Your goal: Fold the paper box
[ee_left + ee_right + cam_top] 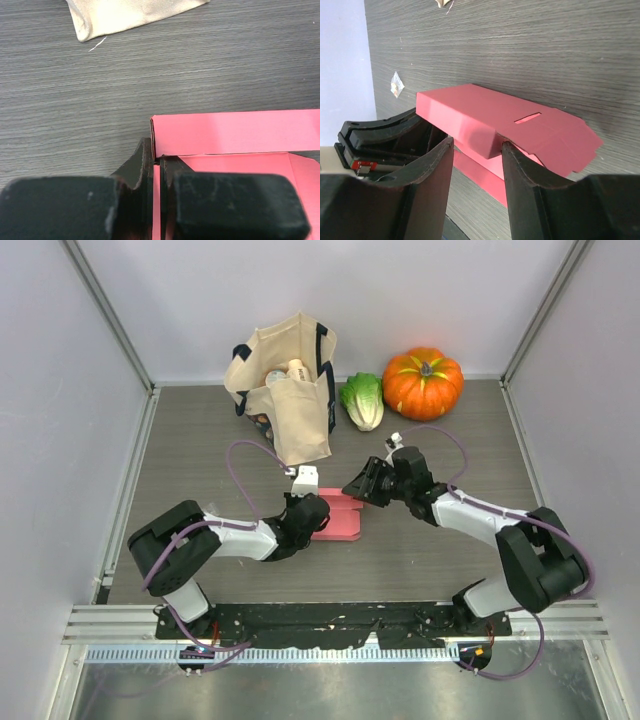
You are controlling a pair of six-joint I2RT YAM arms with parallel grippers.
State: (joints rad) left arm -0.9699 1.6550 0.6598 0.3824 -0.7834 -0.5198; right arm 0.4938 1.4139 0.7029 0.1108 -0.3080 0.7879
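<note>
The pink paper box [342, 520] lies partly folded about midway across the counter [200, 440], nearer the near edge than the far one. The left jaws are clenched on a thin flap at its left end. The right jaws straddle its right end, still part open, not yet grasping it. 1 tote bag [285, 385], 1 lettuce [363, 400] and 1 pumpkin [423, 382] sit along the far edge.

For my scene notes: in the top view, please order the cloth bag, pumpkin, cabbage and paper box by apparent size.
1. cloth bag
2. pumpkin
3. cabbage and paper box: they look alike, and the box is partly hidden, so unranked.
</note>
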